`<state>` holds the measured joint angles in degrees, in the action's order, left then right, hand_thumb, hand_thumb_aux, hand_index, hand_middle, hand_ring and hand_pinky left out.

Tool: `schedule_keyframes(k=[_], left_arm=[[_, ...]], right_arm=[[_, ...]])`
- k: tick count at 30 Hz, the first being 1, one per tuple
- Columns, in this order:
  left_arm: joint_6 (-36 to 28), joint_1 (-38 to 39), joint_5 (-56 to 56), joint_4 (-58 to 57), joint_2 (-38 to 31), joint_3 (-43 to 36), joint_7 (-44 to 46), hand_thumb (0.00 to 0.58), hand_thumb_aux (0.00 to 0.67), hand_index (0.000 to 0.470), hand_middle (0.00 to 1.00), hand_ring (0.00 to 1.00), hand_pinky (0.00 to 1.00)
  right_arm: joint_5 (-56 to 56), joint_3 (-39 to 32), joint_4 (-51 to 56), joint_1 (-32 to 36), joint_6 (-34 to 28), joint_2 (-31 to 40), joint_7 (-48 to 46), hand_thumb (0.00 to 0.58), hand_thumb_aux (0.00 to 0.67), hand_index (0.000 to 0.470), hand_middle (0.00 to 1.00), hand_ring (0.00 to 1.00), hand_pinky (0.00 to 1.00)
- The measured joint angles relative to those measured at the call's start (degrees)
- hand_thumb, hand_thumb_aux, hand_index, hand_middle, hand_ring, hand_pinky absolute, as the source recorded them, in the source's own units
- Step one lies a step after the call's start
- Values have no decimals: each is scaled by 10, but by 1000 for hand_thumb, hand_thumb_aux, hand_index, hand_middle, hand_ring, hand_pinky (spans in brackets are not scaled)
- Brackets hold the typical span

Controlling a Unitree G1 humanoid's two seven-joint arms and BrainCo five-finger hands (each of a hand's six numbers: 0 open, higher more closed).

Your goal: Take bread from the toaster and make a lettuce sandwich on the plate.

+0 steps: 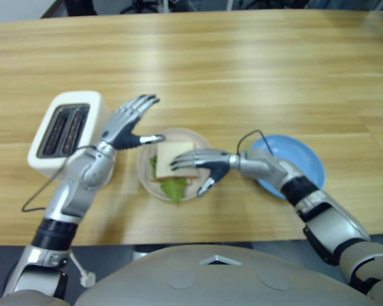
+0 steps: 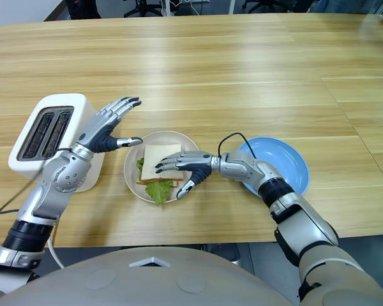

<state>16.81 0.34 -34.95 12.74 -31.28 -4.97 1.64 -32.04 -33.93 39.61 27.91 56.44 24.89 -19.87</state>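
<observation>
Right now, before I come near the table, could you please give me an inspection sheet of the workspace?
Surface: light wooden table.
Job's things: white toaster at left; sandwich with lettuce sticking out, on pale plate.
Clutter: blue plate at right, partly under the right wrist.
Hands: left hand open, raised between toaster and pale plate; right hand open, laid over the sandwich.
Cables: black cable looping at the right wrist.
Surroundings: chair bases past the far edge.

Entry: legible text, labels, brands, numbers, signs. We can read none. We find nothing legible on the toaster [image 2: 48, 137], on the white plate [image 2: 131, 173] just right of the toaster, on the blue plate [image 2: 288, 162] farther right, or on the table [image 2: 210, 64] under it.
</observation>
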Motion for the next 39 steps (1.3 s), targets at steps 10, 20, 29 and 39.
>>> schedule_keyframes(k=[10,20,29,39], left_arm=[[17,54,95,52,3,25,48,0,0,0,0,0,0],[54,95,172,100,13,32,80,580,670,460,0,0,0],[87,148,188,140,16,37,101,580,670,460,439,439,439],[122,241,276,148,4,-1,179,580,670,460,1000,1000,1000]], right_arm=[[-32,2,100,70,-25,-22,62,0,0,0,0,0,0],[51,57,-14,0,-7,31,41,580,670,460,0,0,0],[139,138,-305,-159,-68,102,5,580,670,460,0,0,0],[222,145,-401,-331,-136,157,-67,580,670,460,1000,1000,1000]])
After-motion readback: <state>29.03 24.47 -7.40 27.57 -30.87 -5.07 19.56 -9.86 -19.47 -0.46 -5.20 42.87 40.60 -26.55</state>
